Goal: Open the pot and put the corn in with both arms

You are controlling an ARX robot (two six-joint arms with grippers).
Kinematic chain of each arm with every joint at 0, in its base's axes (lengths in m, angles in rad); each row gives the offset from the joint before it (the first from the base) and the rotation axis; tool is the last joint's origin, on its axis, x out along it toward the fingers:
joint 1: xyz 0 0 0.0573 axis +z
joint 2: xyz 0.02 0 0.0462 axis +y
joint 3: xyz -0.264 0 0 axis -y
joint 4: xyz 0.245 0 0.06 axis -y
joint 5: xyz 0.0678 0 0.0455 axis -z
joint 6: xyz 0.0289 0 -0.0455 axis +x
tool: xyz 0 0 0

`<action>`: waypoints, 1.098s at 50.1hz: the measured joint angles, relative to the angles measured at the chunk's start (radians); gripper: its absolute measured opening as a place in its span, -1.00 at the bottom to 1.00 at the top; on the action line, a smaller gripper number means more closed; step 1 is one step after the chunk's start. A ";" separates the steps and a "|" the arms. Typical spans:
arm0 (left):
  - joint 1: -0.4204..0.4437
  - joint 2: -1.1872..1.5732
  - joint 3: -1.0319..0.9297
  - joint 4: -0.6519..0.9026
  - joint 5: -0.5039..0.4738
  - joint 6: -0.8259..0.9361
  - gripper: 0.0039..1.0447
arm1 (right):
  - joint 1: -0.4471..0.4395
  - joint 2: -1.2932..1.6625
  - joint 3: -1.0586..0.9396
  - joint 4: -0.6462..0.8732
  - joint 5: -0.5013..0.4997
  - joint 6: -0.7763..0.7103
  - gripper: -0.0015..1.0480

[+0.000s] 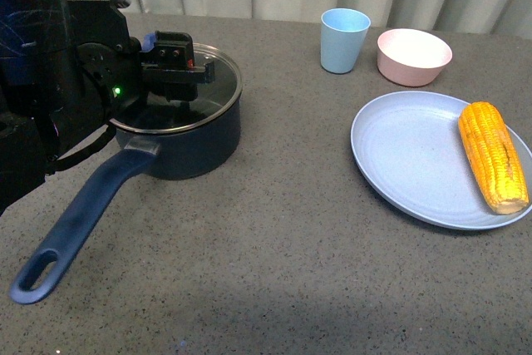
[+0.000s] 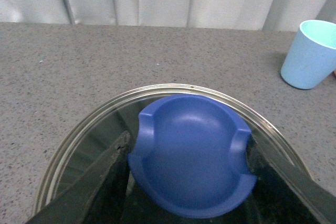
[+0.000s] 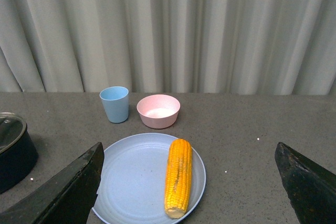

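**Trainee:** Where does everything stand, biggest item first?

**Operator:** The surface (image 1: 274,272) carries the pot (image 1: 195,143) on my left, with its handle pointing back toward the rig. The glass lid (image 1: 212,93) is seated on the pot's rim. On my right, the plate (image 1: 399,155) holds the corn (image 1: 494,155), which lies along the plate's right edge, well apart from the pot. A cup (image 1: 344,39) and a bowl (image 1: 414,56) stand behind the plate, out of the way.

**Trainee:** And the end effectors?

**Operator:** The left end effector (image 1: 174,81) sits over the lid. In the left wrist view its fingers (image 2: 105,177) lie against opposite flanks of the knob (image 2: 191,153), so I read it as closed on the knob. The right end effector (image 3: 189,148) hangs wide open, back from the plate, with the corn lined up between its fingers.

**Trainee:** How do I do the lift well?

**Operator:** In my judgement:
1. Check that the knob sits centred between the fingers. An off-centre hold may let the lid swing.
2. Raise the lid straight up until its rim clears the pot wall. Nothing restrains the handle, so a slanted pull could drag the pot.
3. Keep the lid level and carry it off to the left, leaving the pot mouth fully open.
4. Only then bring the right end effector down across the middle of the corn.
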 joint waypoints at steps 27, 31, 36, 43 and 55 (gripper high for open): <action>0.031 -0.124 -0.035 -0.029 0.017 -0.049 0.09 | 0.000 0.000 0.000 0.000 0.000 0.000 0.82; 0.085 -0.184 -0.037 -0.036 0.019 -0.059 0.09 | 0.000 0.000 0.000 0.000 0.000 0.000 0.82; 0.178 -0.201 -0.037 -0.039 0.029 -0.063 0.09 | 0.000 0.000 0.000 0.000 0.000 0.000 0.82; 0.312 -0.173 -0.037 -0.024 0.043 -0.090 0.09 | 0.000 0.000 0.000 0.000 0.000 0.000 0.82; 0.443 -0.027 -0.018 0.025 0.029 -0.108 0.09 | 0.000 0.000 0.000 0.000 0.000 0.000 0.82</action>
